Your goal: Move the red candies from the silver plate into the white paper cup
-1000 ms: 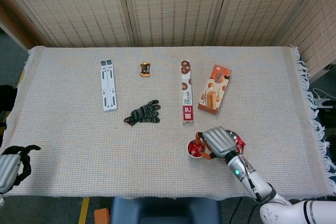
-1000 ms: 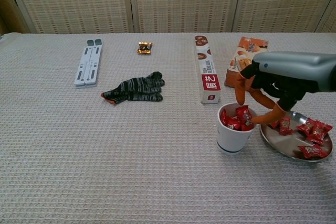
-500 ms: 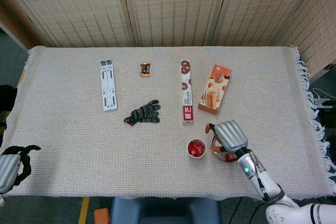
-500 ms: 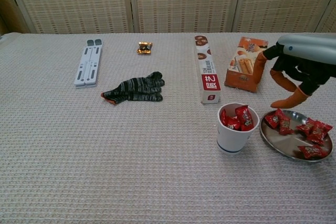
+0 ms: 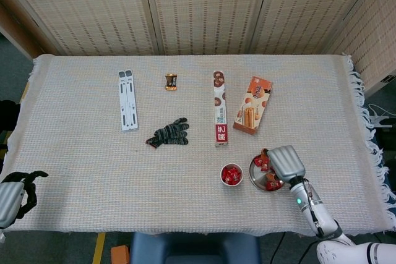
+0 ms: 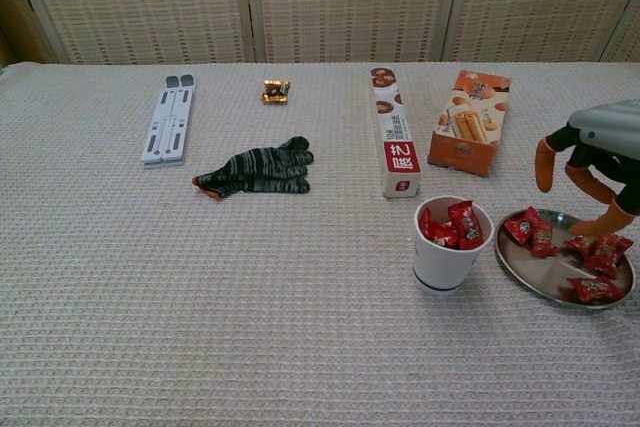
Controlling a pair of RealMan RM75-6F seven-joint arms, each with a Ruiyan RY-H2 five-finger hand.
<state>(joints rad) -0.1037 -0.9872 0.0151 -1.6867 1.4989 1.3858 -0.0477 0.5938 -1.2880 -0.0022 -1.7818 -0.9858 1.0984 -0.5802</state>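
Note:
The white paper cup (image 6: 452,247) (image 5: 232,175) stands at the front right with several red candies (image 6: 450,222) in it. Just to its right lies the silver plate (image 6: 545,274) (image 5: 256,174), which carries several more red candies (image 6: 598,249). My right hand (image 6: 595,162) (image 5: 286,162) hovers over the plate's right half, holding nothing. Its orange fingertips (image 6: 612,219) are spread and point down, just above the candies. My left hand (image 5: 12,195) hovers at the table's front left corner, far from the cup and plate, with nothing in it.
Behind the cup lie a long red-and-white box (image 6: 395,132) and an orange snack box (image 6: 468,122). A striped glove (image 6: 258,169), a grey folding stand (image 6: 168,119) and a small gold-wrapped sweet (image 6: 276,91) lie to the left. The fringed table edge (image 5: 371,140) runs well away to the plate's right.
My right hand has moved from above the cup to the right and now hangs over the plate. The left hand has not moved.

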